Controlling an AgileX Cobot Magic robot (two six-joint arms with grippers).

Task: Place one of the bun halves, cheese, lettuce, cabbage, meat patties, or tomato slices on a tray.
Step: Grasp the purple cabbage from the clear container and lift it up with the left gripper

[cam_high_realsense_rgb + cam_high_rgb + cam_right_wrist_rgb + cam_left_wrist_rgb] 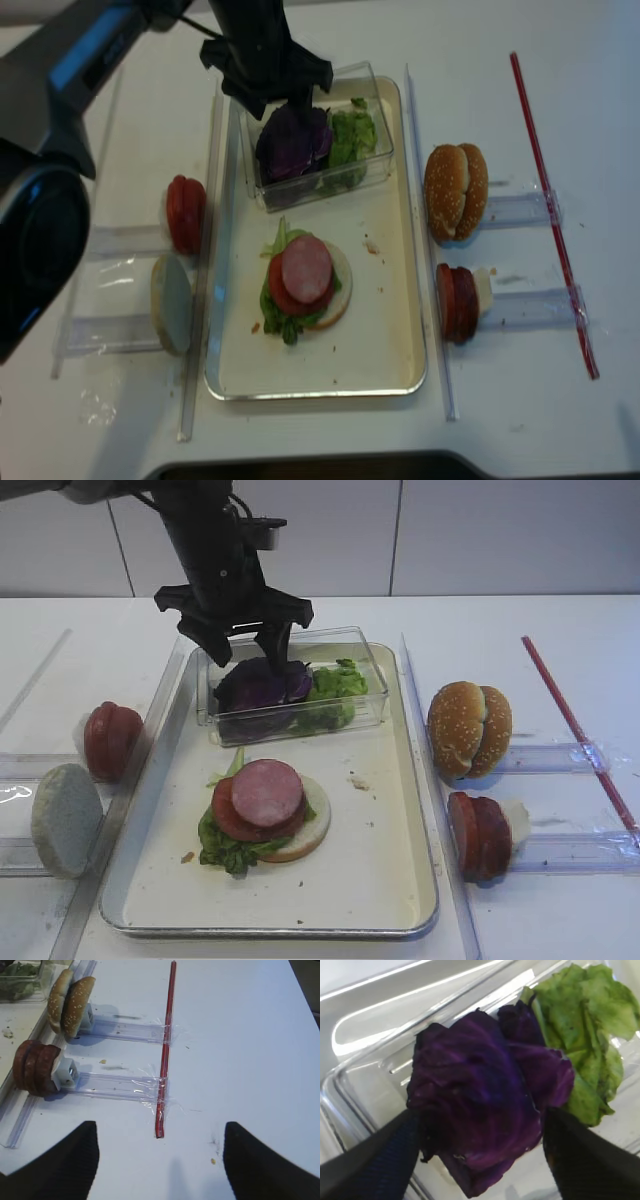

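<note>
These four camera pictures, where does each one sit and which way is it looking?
Exterior high: in front, angled down at the tray; left gripper over the clear box.
Realsense: overhead, straight down; left arm shows.
Left wrist: on that arm, facing the cabbage; open fingers show.
Right wrist: looks across the table at bun halves; open fingers show.
All show the box.

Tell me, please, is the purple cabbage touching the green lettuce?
Touching: the left wrist view shows the cabbage lying over the lettuce edge, no gap.
</note>
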